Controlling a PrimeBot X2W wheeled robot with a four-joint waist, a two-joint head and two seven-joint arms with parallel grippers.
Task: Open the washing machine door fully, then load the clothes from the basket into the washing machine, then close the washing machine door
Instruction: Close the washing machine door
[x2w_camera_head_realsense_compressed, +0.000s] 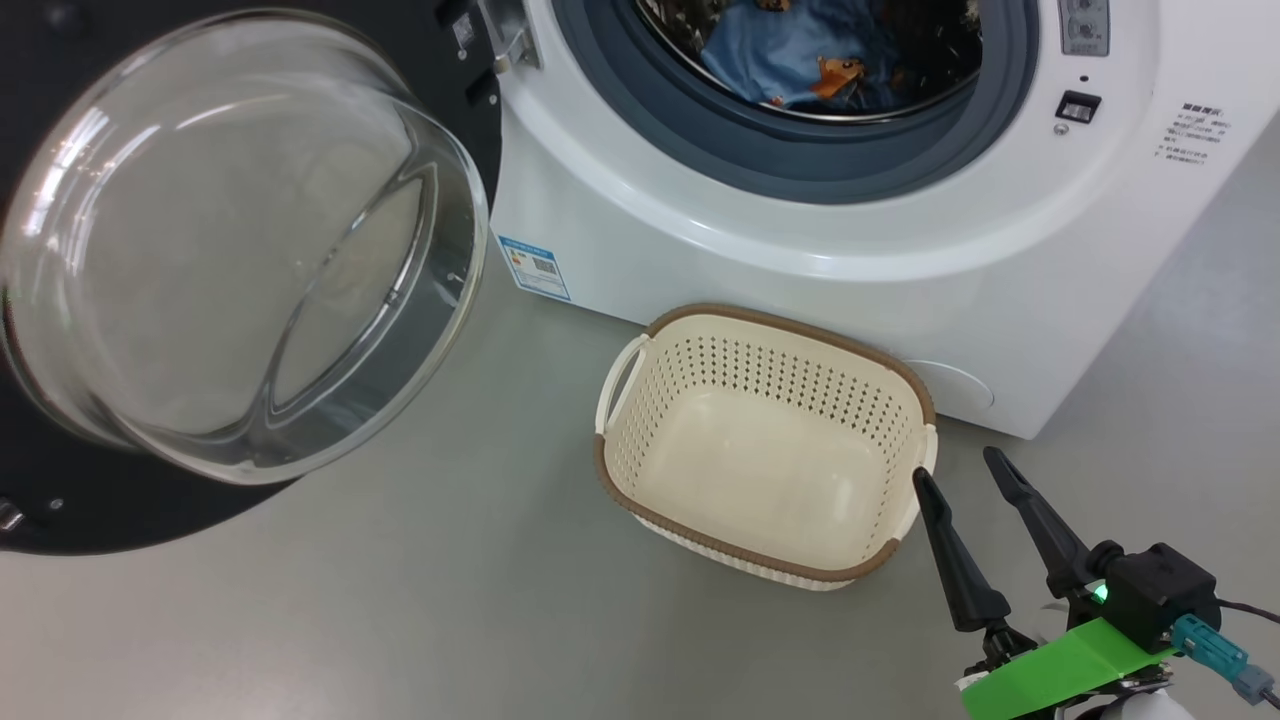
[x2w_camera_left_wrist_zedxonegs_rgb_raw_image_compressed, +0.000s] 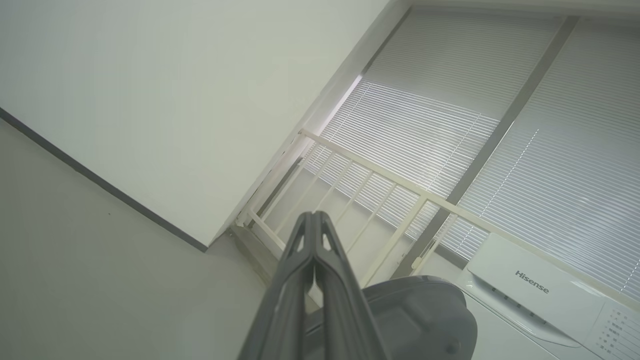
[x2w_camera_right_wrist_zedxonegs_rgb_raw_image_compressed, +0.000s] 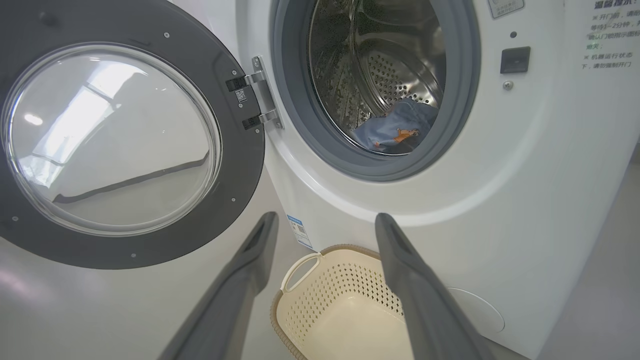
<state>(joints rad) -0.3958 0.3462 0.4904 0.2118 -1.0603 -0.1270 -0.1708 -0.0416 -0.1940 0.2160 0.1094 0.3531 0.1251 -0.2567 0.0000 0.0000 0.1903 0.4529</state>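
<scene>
**Already loaded: clothes in the drum, basket empty, door wide open**

Swung fully open, the washing machine door (x2w_camera_head_realsense_compressed: 230, 250) takes up the upper left of the head view. Its black rim faces the camera and its clear glass bowl bulges outward. It hangs from metal hinges (x2w_camera_right_wrist_zedxonegs_rgb_raw_image_compressed: 262, 95) on the left side of the washing machine (x2w_camera_head_realsense_compressed: 760, 270), whose white front spans the upper middle and right of the frame. The clothes (x2w_camera_head_realsense_compressed: 800, 55) lie at the top centre, low inside the steel drum behind the grey rubber gasket. They are light blue fabric with orange-brown figures. A small blue label (x2w_camera_head_realsense_compressed: 534, 266) sits near the lower left corner of the machine's front.

The basket (x2w_camera_head_realsense_compressed: 790, 325) stands upright and empty at the lower centre, on the grey floor (x2w_camera_head_realsense_compressed: 450, 600) just in front of the machine.

The right hand (x2w_camera_head_realsense_compressed: 955, 465) shows at the lower right, just beside the basket's right end. Its two dark fingers are spread apart and grip nothing, and green tape (x2w_camera_head_realsense_compressed: 1060, 670) shows on the mount behind them. In the right wrist view those fingers frame the basket below and the drum opening above.

The left hand (x2w_camera_left_wrist_zedxonegs_rgb_raw_image_compressed: 314, 216) rises from the bottom centre of the left wrist view. Its fingers are pressed together with nothing between them, and they point toward a corner where a pale wall (x2w_camera_left_wrist_zedxonegs_rgb_raw_image_compressed: 150, 100) meets a white railing (x2w_camera_left_wrist_zedxonegs_rgb_raw_image_compressed: 380, 185) and window blinds (x2w_camera_left_wrist_zedxonegs_rgb_raw_image_compressed: 550, 125).
</scene>
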